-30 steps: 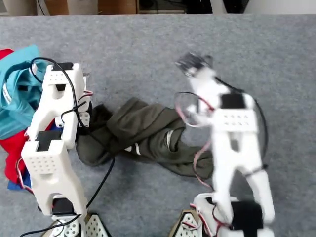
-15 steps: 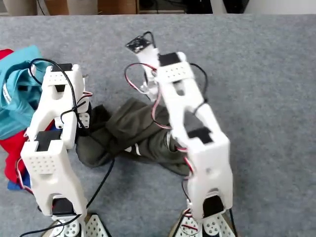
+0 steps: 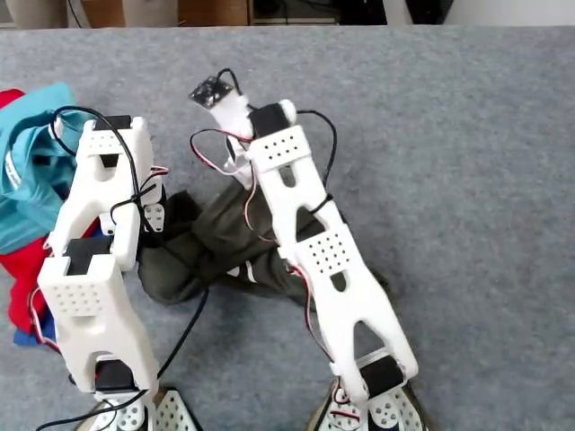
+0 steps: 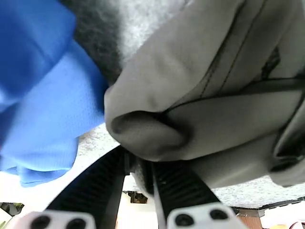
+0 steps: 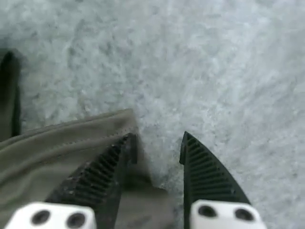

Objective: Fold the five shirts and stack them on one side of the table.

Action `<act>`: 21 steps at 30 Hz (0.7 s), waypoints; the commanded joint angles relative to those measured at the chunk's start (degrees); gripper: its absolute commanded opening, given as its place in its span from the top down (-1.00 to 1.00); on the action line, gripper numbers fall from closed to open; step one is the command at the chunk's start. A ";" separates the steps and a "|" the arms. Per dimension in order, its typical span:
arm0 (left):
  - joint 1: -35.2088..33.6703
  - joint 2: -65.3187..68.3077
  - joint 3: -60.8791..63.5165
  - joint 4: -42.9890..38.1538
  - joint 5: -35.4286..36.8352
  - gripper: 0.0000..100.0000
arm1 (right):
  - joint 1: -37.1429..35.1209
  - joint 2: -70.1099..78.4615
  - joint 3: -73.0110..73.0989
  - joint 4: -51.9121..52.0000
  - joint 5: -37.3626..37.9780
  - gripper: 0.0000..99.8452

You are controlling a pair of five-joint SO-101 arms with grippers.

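Observation:
An olive shirt (image 3: 225, 238) lies crumpled in the middle of the grey table (image 3: 467, 135). My left gripper (image 3: 154, 220) sits at the shirt's left end. In the left wrist view the left gripper (image 4: 138, 167) is shut on a fold of the olive shirt (image 4: 214, 95). My right arm stretches diagonally over the shirt, and its gripper (image 3: 235, 175) is at the shirt's far edge. In the right wrist view the right gripper (image 5: 157, 145) is open, one finger over the hem of the olive shirt (image 5: 57, 148), the other over bare table.
A heap of other shirts lies at the table's left edge: a teal one (image 3: 31, 171) on top of a red one (image 3: 27, 278). Blue cloth (image 4: 43, 95) lies beside the left gripper. The arm bases stand at the near edge.
My right arm has swung from the right side of the table leftward across the olive shirt to its far edge. The left arm has kept still with its hold on the shirt.

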 commanded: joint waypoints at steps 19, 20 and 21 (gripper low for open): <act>-5.19 -0.92 -0.09 -0.18 0.35 0.96 | -0.31 -26.33 44.53 0.62 15.82 0.69; -5.01 -0.92 -0.09 -0.18 0.44 0.96 | -0.31 -26.33 45.49 0.09 16.53 0.69; -4.84 -0.92 -0.09 -0.18 0.44 0.96 | -0.31 -26.33 46.11 -0.53 16.88 0.70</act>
